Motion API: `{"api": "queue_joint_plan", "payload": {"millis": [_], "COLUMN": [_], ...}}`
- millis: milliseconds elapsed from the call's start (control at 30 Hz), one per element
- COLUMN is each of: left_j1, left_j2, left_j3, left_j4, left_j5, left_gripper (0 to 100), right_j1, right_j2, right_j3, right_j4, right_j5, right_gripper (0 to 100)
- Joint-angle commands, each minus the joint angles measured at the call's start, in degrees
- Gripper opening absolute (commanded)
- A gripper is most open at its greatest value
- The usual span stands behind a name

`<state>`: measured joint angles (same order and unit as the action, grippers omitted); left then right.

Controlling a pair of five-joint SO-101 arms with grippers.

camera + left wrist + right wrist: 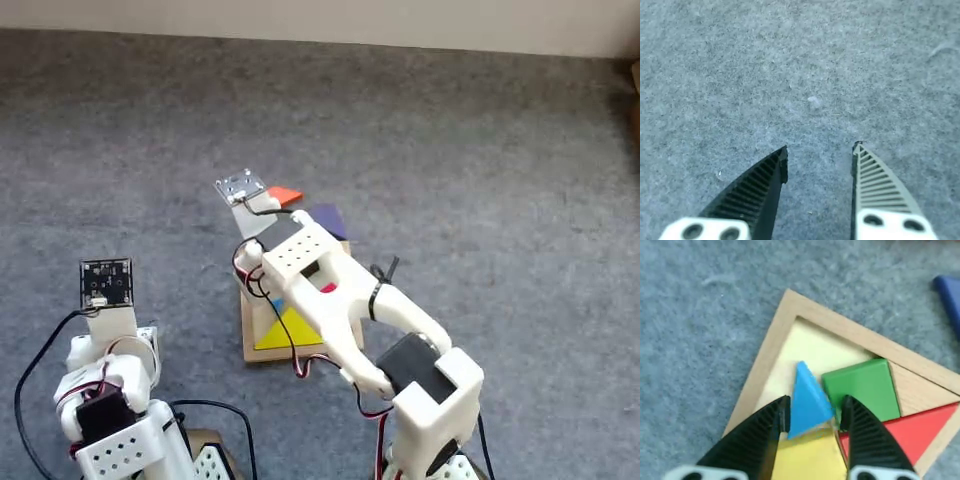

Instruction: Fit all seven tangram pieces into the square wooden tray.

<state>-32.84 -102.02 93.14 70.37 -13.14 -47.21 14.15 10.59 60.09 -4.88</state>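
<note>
The square wooden tray (765, 355) lies on grey carpet, and in the high view its near corner (248, 345) sticks out from under the right arm. Inside it lie a green square (862, 387), a red triangle (895, 432) and a yellow triangle (807, 457) (285, 330). My right gripper (815, 402) is opening around a small blue triangle (807, 400), tilted over the bare tray floor beside the green square. A purple piece (328, 218) (949, 295) and an orange piece (285, 196) rest on the carpet beyond the tray. My left gripper (820, 150) is open over bare carpet.
The left arm (105, 370) stands at the lower left, well apart from the tray. The right arm (340, 300) stretches across the tray and hides most of it from above. Grey carpet surrounds everything.
</note>
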Motion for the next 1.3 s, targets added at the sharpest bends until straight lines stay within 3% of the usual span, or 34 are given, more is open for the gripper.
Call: {"api": "queue_joint_plan", "payload": {"millis": [0, 267, 367, 467, 733, 967, 1267], "left_j1": [-0.5, -0.5, -0.5, -0.5, -0.5, -0.5, -0.5], "left_j2": [-2.0, -2.0, -2.0, -2.0, -2.0, -2.0, -2.0], "left_j3": [-0.9, -0.9, -0.9, -0.9, -0.9, -0.9, -0.9], "left_j4": [-1.0, -1.0, -1.0, -1.0, -1.0, -1.0, -1.0], "left_j5": [0.0, 0.0, 0.0, 0.0, 0.0, 0.0, 0.0], "left_gripper": [21, 21, 21, 21, 21, 21, 21], "right_j1": [0.7, 0.8, 0.8, 0.6, -2.3, -1.3, 5.4], "right_j2": [-0.7, -3.2, -8.2, -11.2, -10.7, -3.5, -6.7], "right_j3": [-2.7, -2.9, -2.4, 0.0, 8.1, 8.4, 8.8], "right_j4": [3.4, 5.8, 5.2, 1.6, -8.9, -8.3, -1.5], "right_j5": [-0.4, 1.9, 5.2, 9.5, 11.0, 11.0, 11.0], "right_gripper": [17.6, 16.6, 9.5, 3.9, 3.7, 3.7, 3.7]}}
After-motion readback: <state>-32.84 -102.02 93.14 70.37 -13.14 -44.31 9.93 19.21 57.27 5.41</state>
